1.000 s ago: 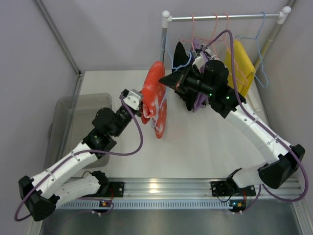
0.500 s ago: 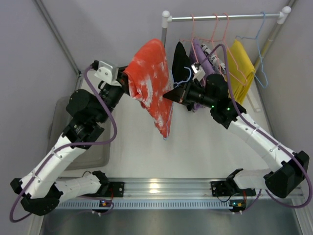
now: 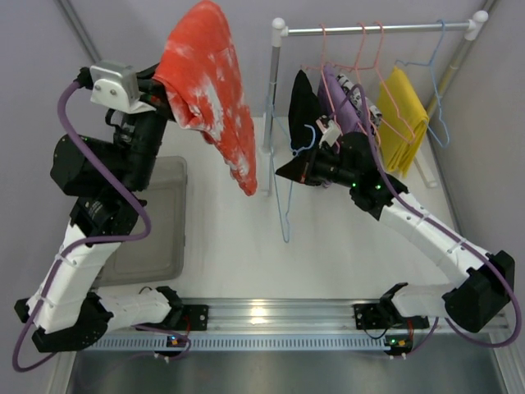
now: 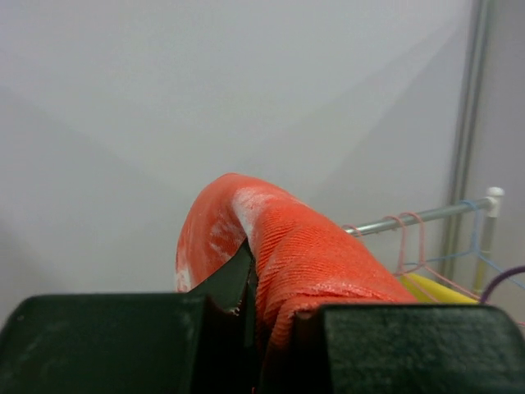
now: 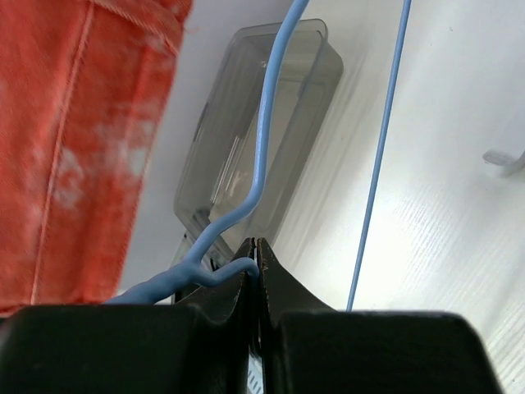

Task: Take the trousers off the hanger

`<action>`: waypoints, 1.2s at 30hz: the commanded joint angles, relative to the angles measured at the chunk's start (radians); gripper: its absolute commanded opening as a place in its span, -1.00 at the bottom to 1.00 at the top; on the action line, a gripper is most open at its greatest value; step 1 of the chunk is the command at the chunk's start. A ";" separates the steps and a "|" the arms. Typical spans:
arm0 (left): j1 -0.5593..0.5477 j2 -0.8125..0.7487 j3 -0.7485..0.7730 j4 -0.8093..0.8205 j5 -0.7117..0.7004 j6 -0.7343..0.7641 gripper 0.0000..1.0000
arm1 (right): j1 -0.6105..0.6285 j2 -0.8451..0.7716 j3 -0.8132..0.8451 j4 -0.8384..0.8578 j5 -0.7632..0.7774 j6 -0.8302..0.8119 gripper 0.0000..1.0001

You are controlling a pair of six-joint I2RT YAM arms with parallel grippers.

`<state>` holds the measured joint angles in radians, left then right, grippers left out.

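The orange-red trousers [image 3: 212, 86] with white marks hang from my left gripper [image 3: 166, 92], raised high at the far left; they are clear of the hanger. In the left wrist view the gripper [image 4: 256, 308] is shut on a fold of the trousers [image 4: 312, 254]. The light-blue hanger [image 3: 285, 185] hangs bare from my right gripper [image 3: 297, 167], in front of the rail post. In the right wrist view the gripper [image 5: 256, 267] is shut on the hanger's [image 5: 264, 139] twisted neck, with the trousers [image 5: 74, 139] at the left.
A clear plastic bin [image 3: 156, 222] sits on the table at the left, below the left arm. The clothes rail [image 3: 373, 29] at the back holds pink hangers [image 3: 361, 49], a black garment [image 3: 305, 103], a purple garment [image 3: 340, 98], a yellow cloth [image 3: 404, 111] and another blue hanger [image 3: 439, 90].
My left arm has lifted the trousers up and to the left, pulling them off the blue hanger. The hanger now hangs bare in my right gripper, which shifted slightly.
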<state>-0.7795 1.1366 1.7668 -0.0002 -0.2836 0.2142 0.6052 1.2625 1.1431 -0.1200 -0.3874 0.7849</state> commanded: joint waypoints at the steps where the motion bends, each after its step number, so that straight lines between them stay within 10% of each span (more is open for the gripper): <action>1: 0.005 -0.040 0.039 0.166 -0.127 0.157 -1.00 | -0.015 -0.044 0.014 0.043 -0.014 -0.038 -1.00; 13: 0.419 -0.425 -0.495 0.232 -0.304 0.357 -1.00 | -0.015 -0.071 0.029 0.011 -0.018 -0.067 -1.00; 23: 0.854 -0.809 -0.748 -0.159 -0.411 0.188 -1.00 | -0.016 -0.058 0.038 0.003 -0.021 -0.076 -1.00; 36: 0.905 -0.790 -0.994 -0.216 -0.533 0.203 -1.00 | -0.016 0.034 0.066 0.026 -0.056 -0.058 -1.00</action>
<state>0.1219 0.2867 0.7883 -0.3294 -0.8062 0.4358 0.6037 1.2778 1.1542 -0.1333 -0.4252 0.7334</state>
